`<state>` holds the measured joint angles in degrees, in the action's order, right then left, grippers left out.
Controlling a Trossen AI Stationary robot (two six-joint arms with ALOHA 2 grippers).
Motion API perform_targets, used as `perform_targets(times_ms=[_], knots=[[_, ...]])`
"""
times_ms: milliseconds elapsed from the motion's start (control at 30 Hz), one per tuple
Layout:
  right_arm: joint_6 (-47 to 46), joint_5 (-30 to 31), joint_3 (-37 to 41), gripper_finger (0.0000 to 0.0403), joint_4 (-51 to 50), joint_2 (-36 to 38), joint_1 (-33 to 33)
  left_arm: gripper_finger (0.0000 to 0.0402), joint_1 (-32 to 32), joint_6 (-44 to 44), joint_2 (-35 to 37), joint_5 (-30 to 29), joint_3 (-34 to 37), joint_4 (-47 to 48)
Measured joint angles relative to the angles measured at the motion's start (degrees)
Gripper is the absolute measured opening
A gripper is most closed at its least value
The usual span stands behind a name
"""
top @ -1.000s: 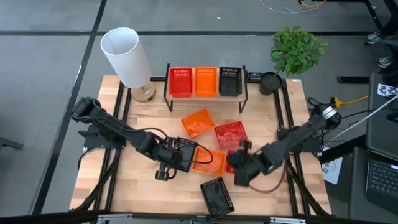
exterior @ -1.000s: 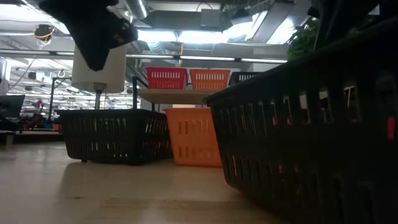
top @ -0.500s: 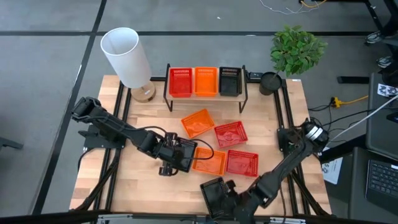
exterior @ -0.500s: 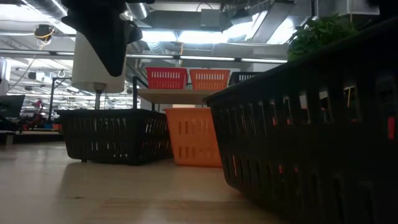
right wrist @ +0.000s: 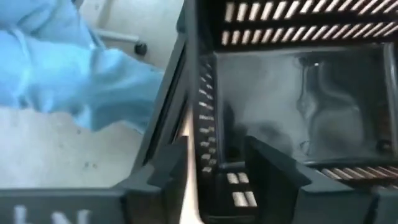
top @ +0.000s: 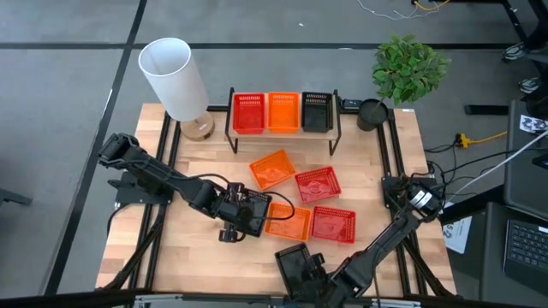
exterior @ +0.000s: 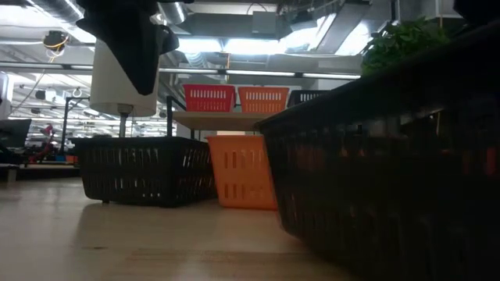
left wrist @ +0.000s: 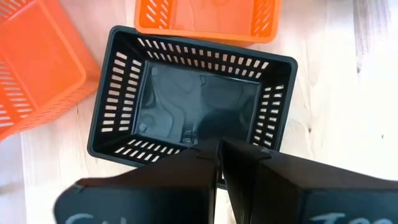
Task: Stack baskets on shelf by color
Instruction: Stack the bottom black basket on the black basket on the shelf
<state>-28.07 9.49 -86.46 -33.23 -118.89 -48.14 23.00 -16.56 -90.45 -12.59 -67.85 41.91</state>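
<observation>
since a second ago, right gripper (top: 318, 275) moved onto black basket (top: 295, 263).

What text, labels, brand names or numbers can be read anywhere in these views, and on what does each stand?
No text reads clearly in any view.
Left gripper: pale marks on its housing, cut off at the edge of the left wrist view, unreadable.
Right gripper: pale marks on its housing, blurred, unreadable.
Paper beside the table: print too small to read.
Baskets and shelf: no lettering visible.
</observation>
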Motion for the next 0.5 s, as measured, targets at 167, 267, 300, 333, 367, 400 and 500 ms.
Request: perform_targets(times_ms=[167,267,300,333,367,400,500], knots=[[1.52,0.63,-0.02,0.0043,-0.14,0.36,-0.02,0.0012,0.0,0.02,0.0,0.01,0.0,0.02],[2.14,-0.34,-0.08,0.0015,-0.05,1.64,-0.13,0.0012,0.0,0.02,0.0,0.01,0.0,0.02],[1.11,-0.34,-0.44,0.0012,-0.52,2.19,-0.13,0.0012,0.0,0.02,0.0,0.02,0.0,0.02],[0.28,-0.49,-1.36,0.0009,-1.81,2.64,-0.13,0.0011,0.0,0.02,0.0,-0.01,0.0,0.02],[-0.22,-0.52,-2.74,0.0008,-3.21,3.09,-0.26,0.0011,0.0,0.06,0.0,0.0,0.0,0.03],[-0.22,-0.21,-4.5,0.0008,-4.47,3.49,-0.49,0.0012,0.0,0.21,0.0,-0.01,0.0,0.02],[0.39,2.35,-12.4,0.0006,-11.58,4.37,-1.45,0.0012,0.0,0.55,0.0,-0.01,0.0,0.04]])
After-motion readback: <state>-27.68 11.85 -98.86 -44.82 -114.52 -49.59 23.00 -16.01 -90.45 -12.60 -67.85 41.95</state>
